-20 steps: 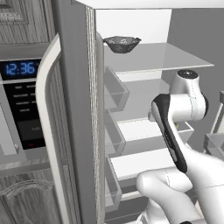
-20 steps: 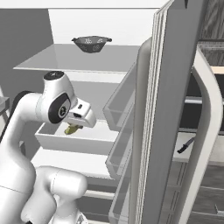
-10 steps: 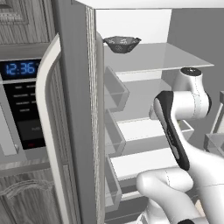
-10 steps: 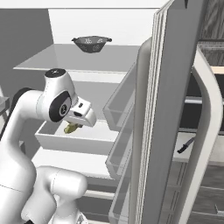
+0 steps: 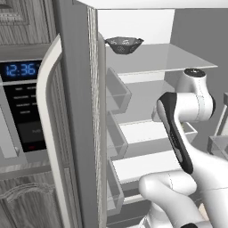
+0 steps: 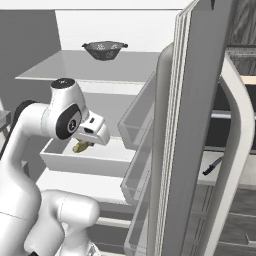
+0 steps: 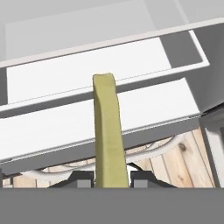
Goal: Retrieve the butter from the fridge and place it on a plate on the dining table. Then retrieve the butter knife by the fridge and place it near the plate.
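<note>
We hold gripper [image 7: 112, 178] inside open fridge [image 6: 200, 125], above white drawer [image 6: 95, 160] edge; jaws clamp butter [image 7: 107, 131], long axis pointing straight ahead from fingers.

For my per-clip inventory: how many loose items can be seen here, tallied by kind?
Butter, held in the hand: 1
Colander on the top fridge shelf: 1
Knife on the counter beside the fridge: 1
Total: 3
</note>
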